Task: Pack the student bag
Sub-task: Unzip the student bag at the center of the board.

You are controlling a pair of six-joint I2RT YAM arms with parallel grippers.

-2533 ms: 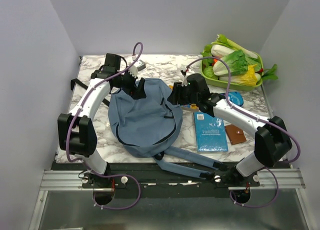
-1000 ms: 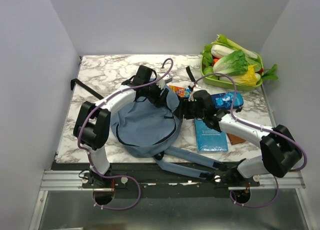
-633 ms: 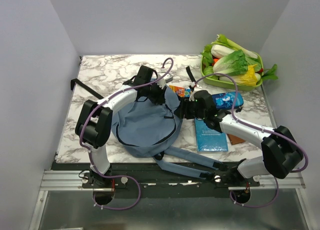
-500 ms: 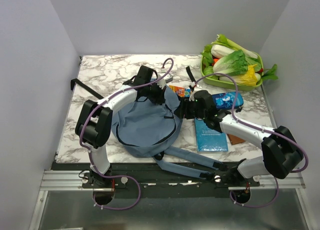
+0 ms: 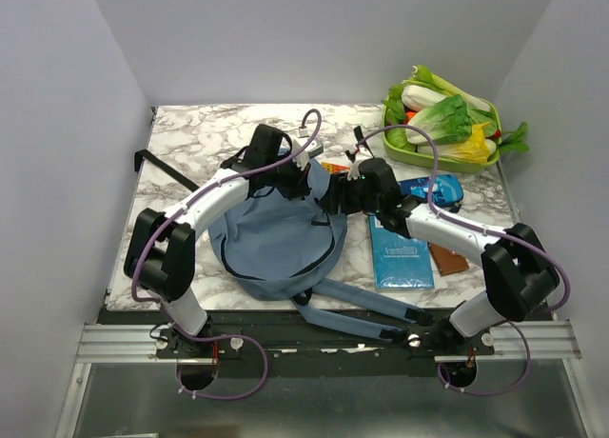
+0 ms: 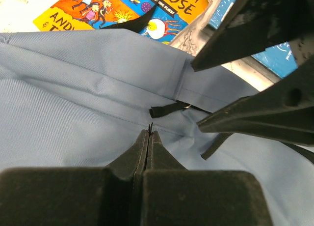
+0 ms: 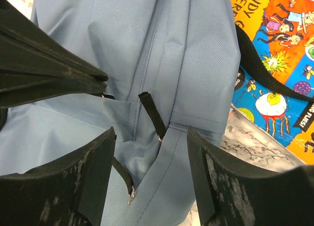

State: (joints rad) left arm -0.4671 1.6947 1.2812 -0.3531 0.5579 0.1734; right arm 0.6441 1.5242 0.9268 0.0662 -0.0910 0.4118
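The student bag point(image 5: 271, 238), dusty blue with black zipper trim, lies flat mid-table with its straps trailing toward the near edge. My left gripper point(image 5: 304, 184) is over its top end. In the left wrist view the left gripper point(image 6: 148, 132) is shut, and the bag cloth point(image 6: 73, 113) puckers at its tips. A black zipper pull point(image 6: 164, 110) lies just beyond. My right gripper point(image 5: 330, 196) meets it from the right. It stands open point(image 7: 151, 132) astride a black zipper pull point(image 7: 152, 115), touching nothing. A second pull point(image 7: 122, 179) hangs by its left finger.
An orange picture book point(image 5: 335, 169) lies partly under the bag's top. A teal book point(image 5: 400, 252), a brown wallet point(image 5: 447, 257) and a blue pencil case point(image 5: 433, 186) lie to the right. A green tray point(image 5: 395, 148) of vegetables stands at the back right. A black bar point(image 5: 157, 167) lies at the left edge.
The left gripper has closed on the bag's top end. Both grippers shifted slightly toward the near edge, the left one also to the right, and the bag's top end moved with them. The right gripper stays open.
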